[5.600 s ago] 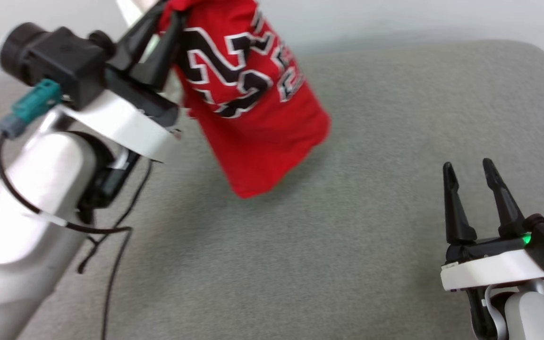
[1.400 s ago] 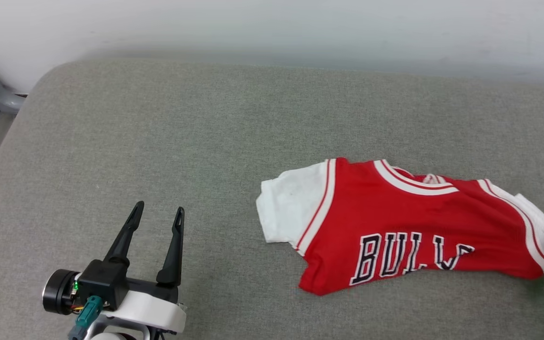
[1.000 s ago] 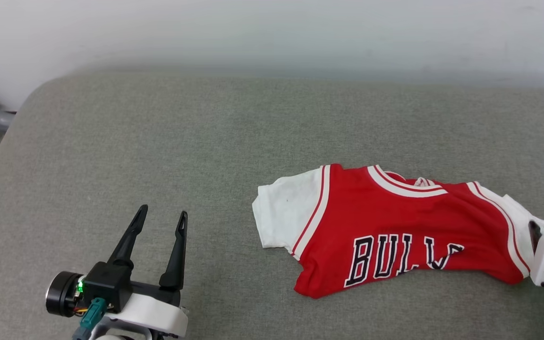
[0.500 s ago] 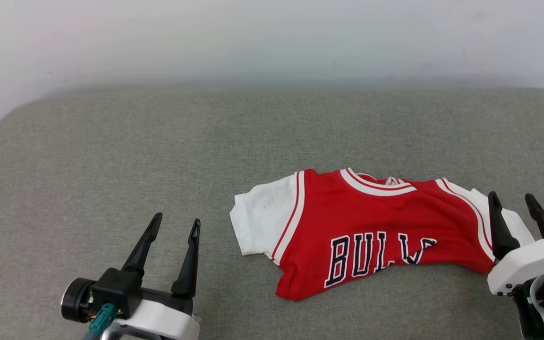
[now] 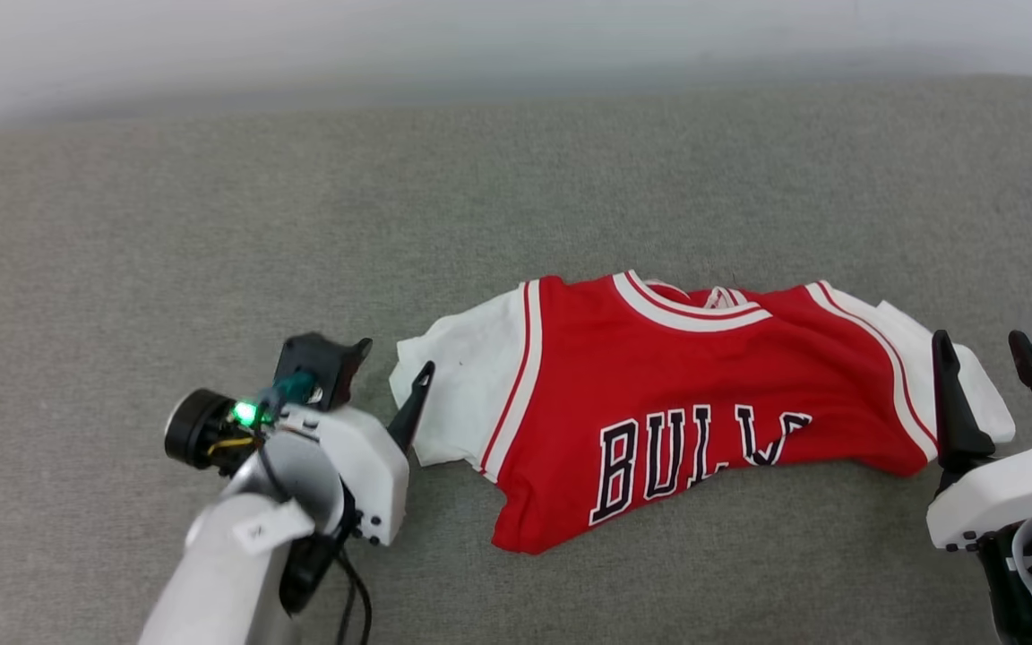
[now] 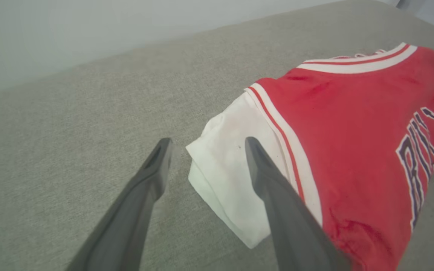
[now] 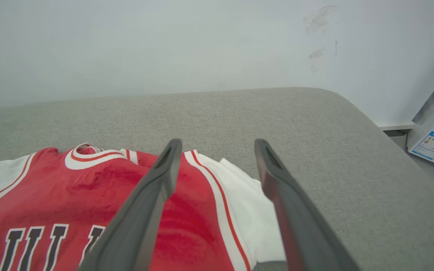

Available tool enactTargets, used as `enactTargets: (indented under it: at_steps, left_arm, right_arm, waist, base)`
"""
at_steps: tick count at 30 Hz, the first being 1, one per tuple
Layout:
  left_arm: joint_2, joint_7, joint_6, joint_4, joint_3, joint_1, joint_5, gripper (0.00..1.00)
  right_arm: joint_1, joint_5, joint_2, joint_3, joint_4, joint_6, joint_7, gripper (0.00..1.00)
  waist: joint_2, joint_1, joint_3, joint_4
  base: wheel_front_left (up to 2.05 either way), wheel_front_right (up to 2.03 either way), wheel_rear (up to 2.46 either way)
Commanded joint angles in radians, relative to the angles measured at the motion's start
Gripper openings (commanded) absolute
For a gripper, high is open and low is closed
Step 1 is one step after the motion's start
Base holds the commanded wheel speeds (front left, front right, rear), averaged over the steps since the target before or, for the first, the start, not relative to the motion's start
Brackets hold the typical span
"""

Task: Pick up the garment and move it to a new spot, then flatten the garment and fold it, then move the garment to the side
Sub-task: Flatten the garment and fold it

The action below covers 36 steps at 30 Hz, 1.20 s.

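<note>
Left gripper (image 5: 395, 358): jaws spread wide, nothing held. It sits at the garment's (image 5: 686, 385) white sleeve on the robot's left. In the left wrist view one finger (image 6: 277, 195) overlaps that sleeve and the other is over bare grey fabric surface (image 5: 211, 224), so the sleeve edge lies between them. Can't tell if either tip touches cloth.

Right gripper (image 5: 979, 339): also fully spread, empty. It's at the opposite white sleeve. In the right wrist view one finger crosses the red shoulder and striped trim, the other is past the sleeve, over grey. Contact not clear.

Garment lies on the grey surface between the two grippers, front up, collar toward the far side. The lower edge is rumpled, so the lettering reads only "BULL" plus a partial letter.
</note>
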Motion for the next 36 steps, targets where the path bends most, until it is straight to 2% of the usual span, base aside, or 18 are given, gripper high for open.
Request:
enactTargets:
  at_steps: [1, 6, 14, 15, 16, 17, 19, 27, 31, 36]
  left_arm:
    - [0.012, 0.042, -0.002, 0.012, -0.006, -0.023, 0.006, 1.00]
    - [0.022, 0.175, 0.005, 0.073, -0.023, -0.100, 0.015, 1.00]
    - [0.022, 0.228, 0.007, 0.193, -0.048, -0.137, 0.021, 1.00]
    - [0.022, 0.230, 0.007, 0.211, -0.051, -0.133, 0.020, 0.75]
    - [0.023, 0.229, 0.007, 0.227, -0.053, -0.128, 0.020, 0.31]
    - [0.026, 0.224, 0.007, 0.240, -0.055, -0.124, 0.018, 0.00]
    - [0.026, 0.192, 0.009, 0.255, -0.050, -0.122, 0.009, 0.00]
    - [0.037, -0.014, 0.079, 0.230, 0.012, -0.106, 0.002, 0.00]
    - [0.053, -0.044, 0.101, 0.201, 0.035, -0.055, -0.008, 0.00]
    - [0.074, -0.024, 0.110, 0.175, 0.057, 0.041, -0.038, 0.00]
  right_arm:
    - [0.006, -0.007, 0.007, 0.005, -0.010, -0.001, 0.002, 1.00]
    - [0.003, -0.013, 0.014, 0.023, -0.018, -0.001, 0.001, 1.00]
    - [-0.010, -0.024, 0.022, 0.036, -0.006, -0.001, -0.019, 1.00]
    - [-0.011, -0.028, 0.023, 0.038, -0.004, -0.001, -0.021, 1.00]
    - [-0.011, -0.032, 0.023, 0.039, -0.002, -0.001, -0.023, 1.00]
    - [-0.012, -0.033, 0.024, 0.041, 0.000, -0.001, -0.025, 1.00]
    - [-0.012, -0.035, 0.024, 0.038, 0.005, -0.001, -0.029, 1.00]
    - [0.006, -0.053, 0.027, 0.031, 0.045, -0.001, -0.021, 1.00]
    - [0.016, -0.057, 0.027, 0.027, 0.067, -0.001, -0.011, 1.00]
    - [0.034, -0.063, 0.028, 0.024, 0.100, -0.001, 0.023, 1.00]
  waist:
    - [0.0000, 0.0000, 0.023, -0.013]
    - [0.0000, 0.0000, 0.062, -0.028]
    - [0.0000, 0.0000, 0.102, -0.038]
    - [0.0000, 0.0000, 0.105, -0.038]
    - [0.0000, 0.0000, 0.107, -0.037]
    - [0.0000, 0.0000, 0.108, -0.036]
    - [0.0000, 0.0000, 0.107, -0.029]
    - [0.0000, 0.0000, 0.045, 0.016]
    - [0.0000, 0.0000, 0.009, 0.042]
    - [0.0000, 0.0000, -0.021, 0.066]
  base:
    - [0.00, 0.00, 0.00]
    - [0.00, 0.00, 0.00]
    - [0.00, 0.00, 0.00]
    - [0.00, 0.00, 0.00]
    - [0.00, 0.00, 0.00]
    - [0.00, 0.00, 0.00]
    - [0.00, 0.00, 0.00]
    - [0.00, 0.00, 0.00]
    - [0.00, 0.00, 0.00]
    - [0.00, 0.00, 0.00]
